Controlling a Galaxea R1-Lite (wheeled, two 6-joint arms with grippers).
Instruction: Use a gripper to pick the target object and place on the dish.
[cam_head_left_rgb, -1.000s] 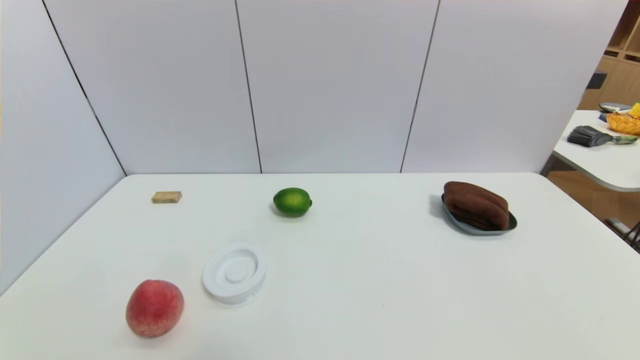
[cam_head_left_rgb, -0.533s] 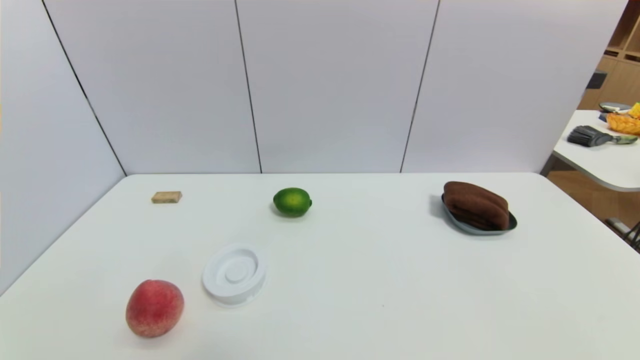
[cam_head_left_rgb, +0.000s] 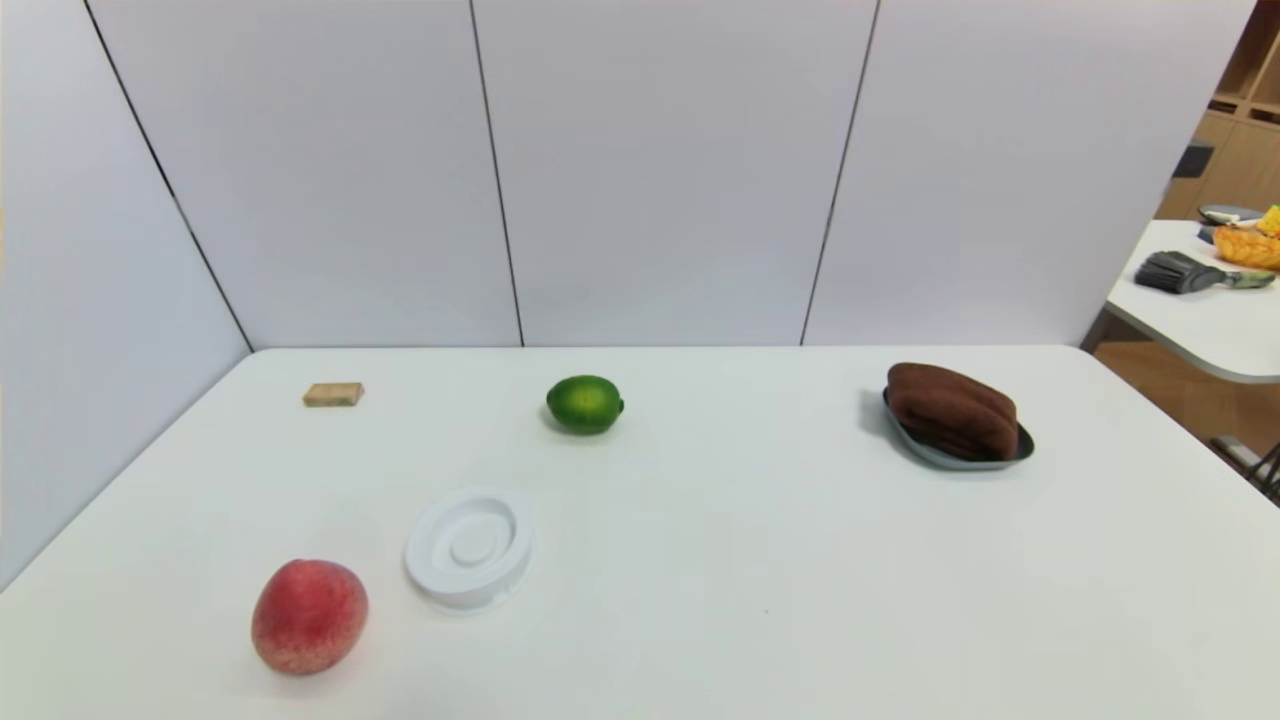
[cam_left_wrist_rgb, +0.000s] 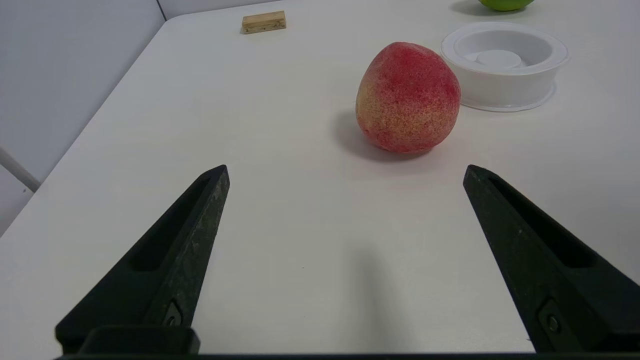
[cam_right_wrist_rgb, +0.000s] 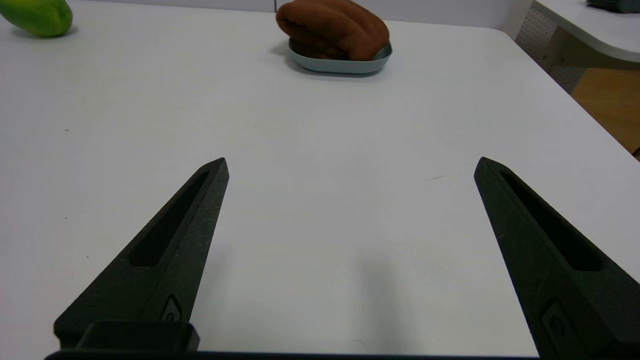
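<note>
The table (cam_head_left_rgb: 700, 560) fills the lower half of the head view, with neither arm in that frame. At right of centre you see the dish (cam_head_left_rgb: 1022, 447) with the towel (cam_head_left_rgb: 950, 408) lying on it, so the placing step looks done; you judge nothing is left but to keep both arms clear. The towel is a dark brown, thick, soft folded bundle, about as wide as the blue-grey dish, whose low rim shows below it. At lower left stands the peach (cam_head_left_rgb: 309, 615), with the white disc (cam_head_left_rgb: 470, 545) just beside it; the lime (cam_head_left_rgb: 585, 404) lies at centre and the tan block (cam_head_left_rgb: 333, 394) at upper left. The right gripper (cam_right_wrist_rgb: 350, 165) hangs low over bare table, fingers spread wide, holding nothing, well apart from the dish. The left gripper (cam_left_wrist_rgb: 345, 170), equally spread and unladen, is near the peach.
</note>
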